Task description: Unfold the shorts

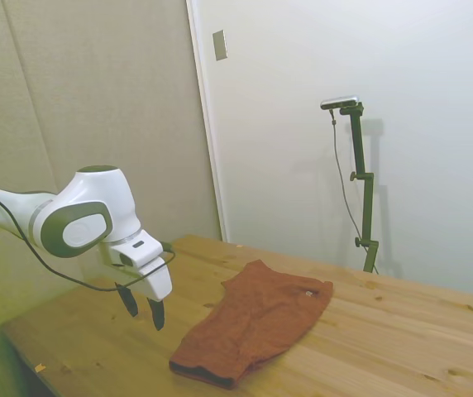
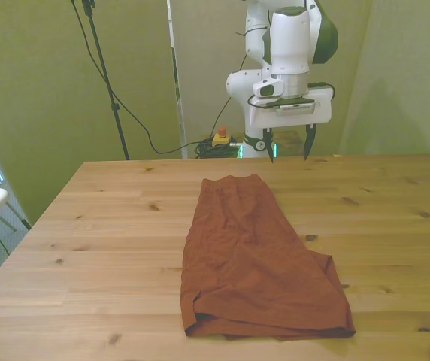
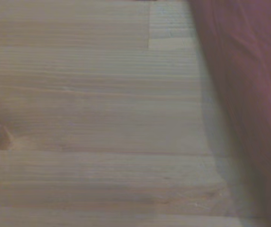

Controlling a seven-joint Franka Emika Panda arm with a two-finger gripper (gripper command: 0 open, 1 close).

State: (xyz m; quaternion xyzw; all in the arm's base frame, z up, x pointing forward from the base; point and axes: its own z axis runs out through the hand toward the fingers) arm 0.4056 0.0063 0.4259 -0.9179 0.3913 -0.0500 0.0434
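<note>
A wooden tabletop (image 2: 110,226) with dark knots fills the scene. Beyond its far edge, a small yellow box with a red button (image 2: 220,136) sits among black cables (image 2: 200,147).

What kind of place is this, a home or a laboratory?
Probably a laboratory: a white robot arm works at a bare wooden table holding only rust-brown cloth shorts, with cables along plain walls.

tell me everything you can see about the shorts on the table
The shorts are rust-brown soft cloth, lying flat on the wooden table and folded lengthwise into a long shape, narrower at the far end and wider at the near hem. A dark line shows along the near edge, and a small pale button shows in the side view. Only the table touches them; the end effector hangs open above the far edge, apart from the cloth.
</note>
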